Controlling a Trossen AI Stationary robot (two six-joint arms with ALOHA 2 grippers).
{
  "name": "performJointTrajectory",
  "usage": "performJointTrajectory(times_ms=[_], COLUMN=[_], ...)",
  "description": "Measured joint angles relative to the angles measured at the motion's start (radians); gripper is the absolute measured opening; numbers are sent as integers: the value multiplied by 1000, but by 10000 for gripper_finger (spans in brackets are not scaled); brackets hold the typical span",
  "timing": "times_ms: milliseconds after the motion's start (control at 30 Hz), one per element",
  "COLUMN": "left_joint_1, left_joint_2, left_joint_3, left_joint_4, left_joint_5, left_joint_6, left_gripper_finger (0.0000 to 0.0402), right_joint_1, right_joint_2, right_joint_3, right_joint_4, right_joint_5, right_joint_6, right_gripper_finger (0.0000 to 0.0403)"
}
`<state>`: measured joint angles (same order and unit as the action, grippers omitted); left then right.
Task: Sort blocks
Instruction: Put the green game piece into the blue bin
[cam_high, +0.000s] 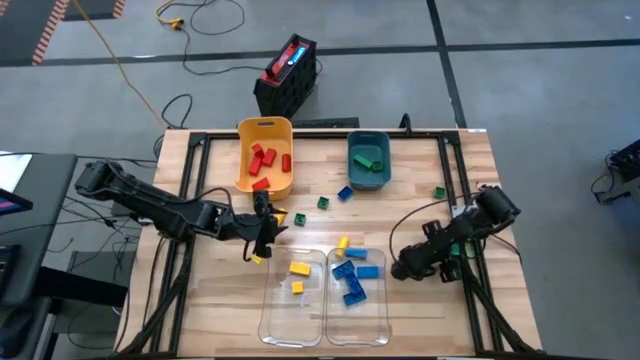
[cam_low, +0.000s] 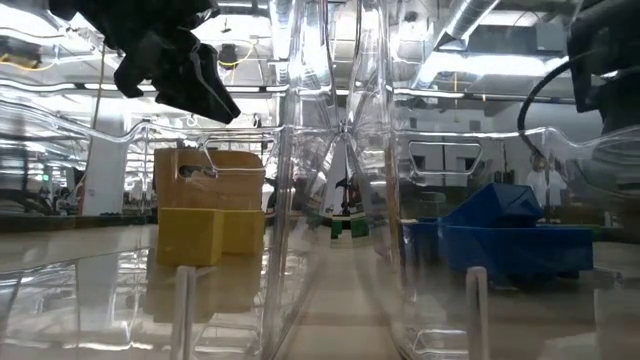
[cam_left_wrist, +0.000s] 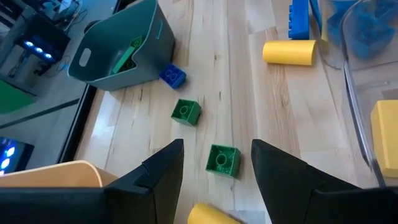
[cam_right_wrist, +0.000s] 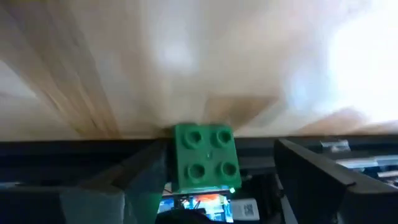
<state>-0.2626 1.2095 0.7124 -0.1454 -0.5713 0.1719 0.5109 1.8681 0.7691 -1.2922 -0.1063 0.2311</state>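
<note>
My left gripper (cam_left_wrist: 217, 155) (cam_high: 264, 228) hangs open above the table's middle, between the yellow bin (cam_high: 265, 155) and the clear bins. A green block (cam_left_wrist: 222, 160) lies on the wood below the gap between its fingers. A yellow block (cam_left_wrist: 210, 214) lies closer under it. More loose blocks lie beyond: green (cam_left_wrist: 186, 112), blue (cam_left_wrist: 173, 76) and a yellow roll (cam_left_wrist: 289, 51). My right gripper (cam_right_wrist: 221, 149) is open at the table's right side. A green four-stud block (cam_right_wrist: 205, 158) sits between its fingers at the table's edge. My right gripper has one finger (cam_right_wrist: 140, 174) right beside the green four-stud block's side (cam_right_wrist: 177, 162), and the other finger stands well apart from it. I cannot tell whether the near finger touches it. The block rests on the wood by the dark rail.
The yellow bin holds red blocks (cam_high: 262, 158). The teal bin (cam_high: 368, 160) holds a green block. Two clear bins (cam_high: 325, 320) at the near edge hold yellow blocks (cam_low: 200, 235) and blue blocks (cam_low: 510, 235). Dark rails run along both sides of the table.
</note>
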Motion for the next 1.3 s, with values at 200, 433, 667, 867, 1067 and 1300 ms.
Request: performJointTrajectory(times_ms=[200,433,667,867,1067,1300], left_joint_1=[0,0,2,2,3,3], left_joint_2=[-2,-68,-133,-144,-144,-144], left_joint_3=[0,1,1,1,1,1], left_joint_4=[-8,-49,-101,-91,-89,-84], left_joint_5=[-12,-23,-25,-32,-36,-36], left_joint_6=[6,-7,-23,-17,-10,-9], left_gripper_finger=[182,182,182,182,182,182], right_joint_1=[-3,-1,-3,-29,-59,-91], right_joint_2=[-4,-3,-3,-59,-207,-377], right_joint_3=[-3,-3,14,101,198,263], right_joint_4=[9,41,6,-77,-109,-109], right_joint_5=[-18,-76,-70,35,115,221], right_joint_6=[4,14,15,91,225,375], right_gripper_finger=[266,169,77,64,48,42])
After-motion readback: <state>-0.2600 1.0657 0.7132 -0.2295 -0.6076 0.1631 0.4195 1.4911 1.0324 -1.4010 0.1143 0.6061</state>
